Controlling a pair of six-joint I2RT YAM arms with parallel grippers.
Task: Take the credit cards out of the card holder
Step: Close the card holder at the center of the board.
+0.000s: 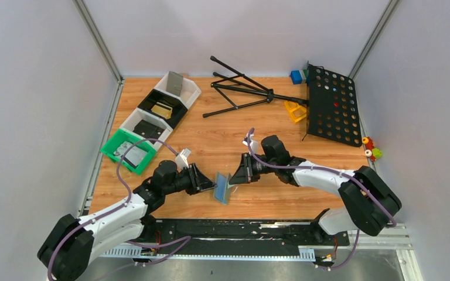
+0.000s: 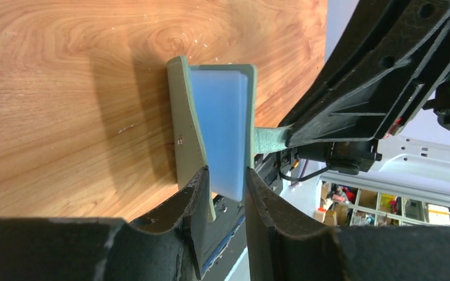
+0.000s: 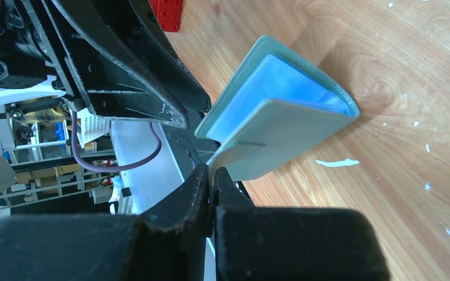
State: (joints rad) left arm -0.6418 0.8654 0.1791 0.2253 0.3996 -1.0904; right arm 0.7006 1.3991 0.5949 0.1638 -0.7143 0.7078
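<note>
The grey-blue card holder (image 1: pixel 222 187) stands on edge on the wood, half open, between my two grippers. My right gripper (image 1: pixel 233 180) (image 3: pixel 212 171) is shut on its small side flap (image 2: pixel 268 140). My left gripper (image 1: pixel 211 186) (image 2: pixel 227 172) has its fingers on both sides of the pale blue sleeve pack (image 2: pixel 222 123) (image 3: pixel 269 88) inside the holder. Both fingers sit outside the covers. No credit cards show; whether any lie inside the sleeves cannot be told.
A green tray (image 1: pixel 111 144) and a row of white and black bins (image 1: pixel 192 86) stand at the left. A black folded tripod (image 1: pixel 240 93) and a black perforated board (image 1: pixel 333 105) lie at the back right. A red block (image 3: pixel 167 12) lies near the holder.
</note>
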